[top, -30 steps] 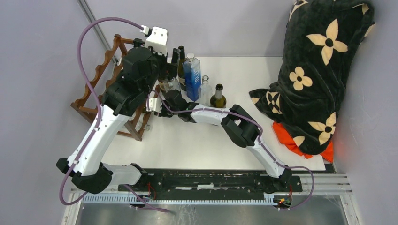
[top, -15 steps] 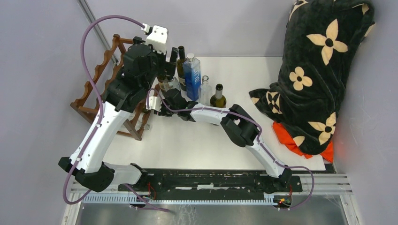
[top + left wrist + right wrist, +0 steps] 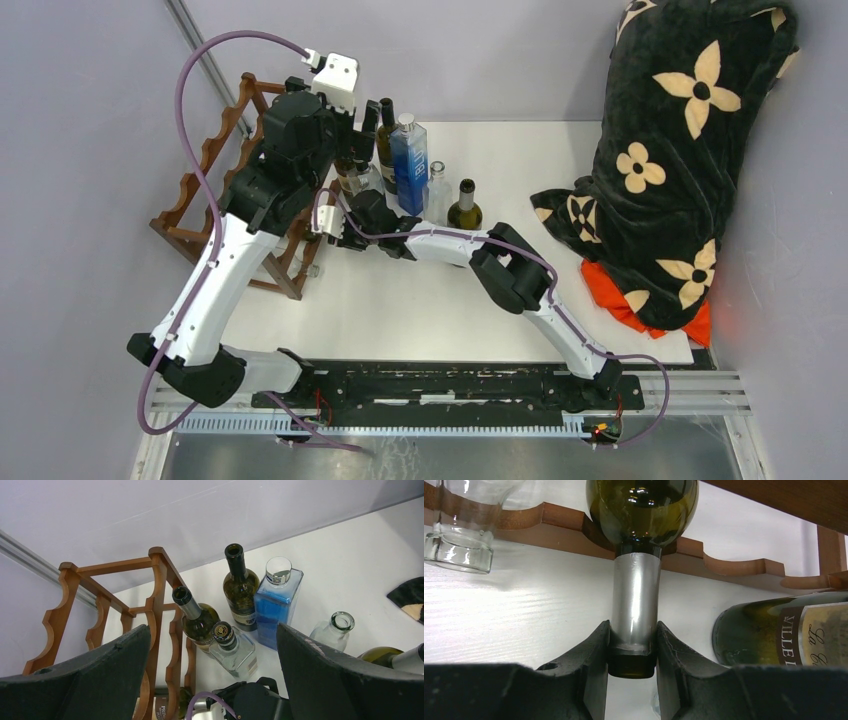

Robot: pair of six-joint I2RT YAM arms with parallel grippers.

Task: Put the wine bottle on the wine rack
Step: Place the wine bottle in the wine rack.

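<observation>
1. Top: R gripper [image 3: 320, 223] at rack's [image 3: 190, 205] right side, by standing bottles [image 3: 408, 160].
2. L wrist: L gripper [image 3: 212, 627] wide open, empty, above those bottles + rack.
3. R wrist: R gripper clamped on wine bottle [image 3: 635, 580] at foil neck; bottle body at rack's wavy rail.

Lilac-grey walls [image 3: 500, 50], white table [image 3: 430, 310], perhaps laminate

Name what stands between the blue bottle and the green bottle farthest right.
A small clear bottle, uncapped, shown in the top view and the left wrist view.
</observation>
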